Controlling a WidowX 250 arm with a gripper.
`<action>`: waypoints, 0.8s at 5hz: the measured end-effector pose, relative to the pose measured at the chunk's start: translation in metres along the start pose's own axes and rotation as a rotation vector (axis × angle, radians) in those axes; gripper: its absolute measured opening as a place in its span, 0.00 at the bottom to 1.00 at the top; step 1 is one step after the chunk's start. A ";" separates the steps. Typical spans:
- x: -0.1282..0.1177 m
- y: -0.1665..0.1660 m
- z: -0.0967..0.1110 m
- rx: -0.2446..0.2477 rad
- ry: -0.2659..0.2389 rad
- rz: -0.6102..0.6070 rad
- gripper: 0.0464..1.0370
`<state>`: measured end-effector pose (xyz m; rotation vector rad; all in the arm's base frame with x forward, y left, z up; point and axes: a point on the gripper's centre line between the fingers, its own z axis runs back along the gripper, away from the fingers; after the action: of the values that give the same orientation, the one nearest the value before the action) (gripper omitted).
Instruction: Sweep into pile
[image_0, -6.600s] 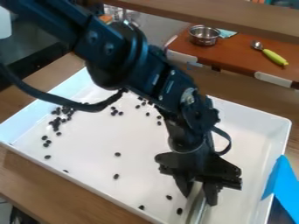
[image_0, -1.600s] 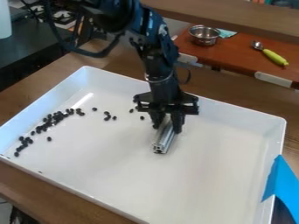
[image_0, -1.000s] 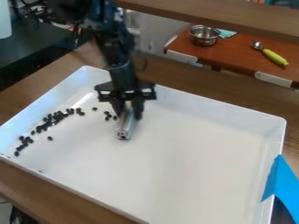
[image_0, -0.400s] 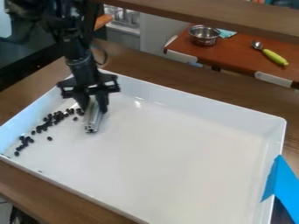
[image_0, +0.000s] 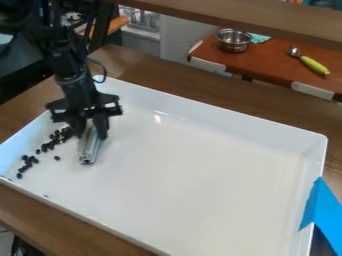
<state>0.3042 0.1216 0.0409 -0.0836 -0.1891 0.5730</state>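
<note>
Pincer (image_0: 91, 132), metal bar (image_0: 89, 150) shifted nearer left tray wall (image_0: 22, 138); broad tray floor (image_0: 207, 170) rightward.

slanted view down from above

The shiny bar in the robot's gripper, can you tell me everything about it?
The shiny bar is straight, silvery and looks like metal, with grooves along it. The black gripper pinches its upper part. Its lower end tilts toward the camera, over the white tray, beside small dark beans.
</note>
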 end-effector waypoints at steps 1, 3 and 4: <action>-0.008 0.005 0.001 0.006 -0.012 0.032 0.35; -0.026 0.027 0.006 0.003 -0.054 0.013 0.35; -0.028 0.039 0.008 0.018 -0.085 0.002 0.35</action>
<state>0.2594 0.1392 0.0393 -0.0417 -0.2660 0.5808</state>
